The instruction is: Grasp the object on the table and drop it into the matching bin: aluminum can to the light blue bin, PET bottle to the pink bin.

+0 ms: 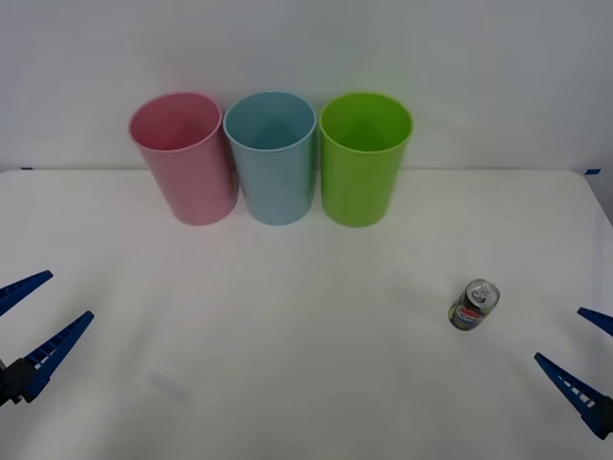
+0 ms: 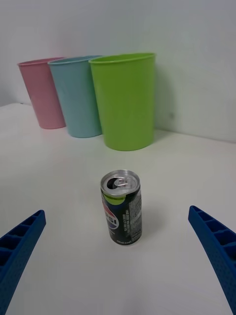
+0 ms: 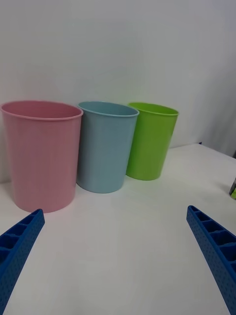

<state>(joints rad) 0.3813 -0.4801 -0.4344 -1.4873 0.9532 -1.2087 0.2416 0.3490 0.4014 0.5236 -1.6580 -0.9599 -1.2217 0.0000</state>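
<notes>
— White plastic or laminate, that table (image 1: 287, 364)? And where does the aluminum can (image 1: 474, 305) stand on it?

— White and plain, yes. The aluminum can stands upright on the robot's right side of the table, well forward of the bins and apart from all of them. Its silver top with the pull tab faces up, and the dark body carries a red, white and blue logo.

— How are the bins arranged?

— Three stand in a row at the far edge of the table, against the pale wall. The pink bin (image 1: 182, 158) is on the robot's left, the light blue bin (image 1: 272, 158) is in the middle, and a lime green bin (image 1: 365, 158) is on the right. Neighbouring bins sit just beside each other, rims nearly touching. All three are upright with open mouths.

— What is the right gripper (image 1: 584, 359) doing?

— It hovers low at the near right corner of the table with its blue ribbed fingers spread wide, grasping nothing. From the right wrist camera the can (image 2: 122, 206) sits between the lines of the two fingers (image 2: 216, 246) but ahead of their tips, touching neither. The green bin (image 2: 125, 101) rises behind it.

— And the left gripper (image 1: 34, 321)?

— It waits at the near left edge, well apart from the can, fingers likewise spread and empty. Its wrist camera faces the pink bin (image 3: 42, 152) and the light blue bin (image 3: 105, 145), with a sliver of the can (image 3: 233, 188) at the picture's edge.
</notes>
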